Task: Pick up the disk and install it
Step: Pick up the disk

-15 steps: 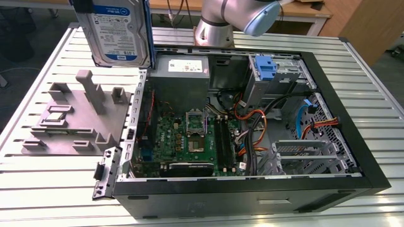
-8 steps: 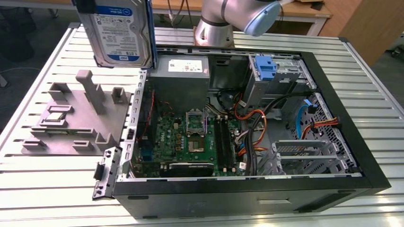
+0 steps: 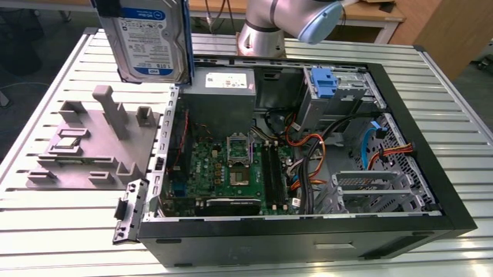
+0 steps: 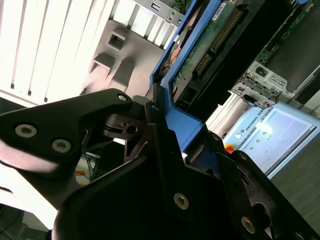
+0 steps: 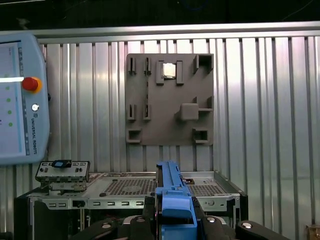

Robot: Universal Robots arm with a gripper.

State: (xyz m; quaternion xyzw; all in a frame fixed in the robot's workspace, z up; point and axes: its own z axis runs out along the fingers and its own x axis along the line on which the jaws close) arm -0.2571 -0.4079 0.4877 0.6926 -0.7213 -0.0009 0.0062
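The disk (image 3: 148, 39), a grey drive with a blue-and-white label in a blue carrier, hangs upright in the air above the far left corner of the open computer case (image 3: 431, 190) in the exterior view. In the first wrist view my gripper (image 5: 172, 212) is shut on the carrier's blue edge (image 5: 171, 192), with a black finger (image 5: 148, 212) on either side. The second wrist view shows the gripper (image 4: 167, 132) clamped on the blue frame (image 4: 186, 122), with the drive's green circuit board (image 4: 207, 47) beyond it.
A grey fixture plate (image 3: 85, 144) with upright pegs lies on the slatted table, on the exterior view's left of the case. Inside the case are a power-supply box (image 3: 223, 86), a motherboard (image 3: 231, 167), cables (image 3: 308, 156) and a blue bracket (image 3: 324, 83) at a drive bay. A teach pendant (image 5: 20, 95) lies nearby.
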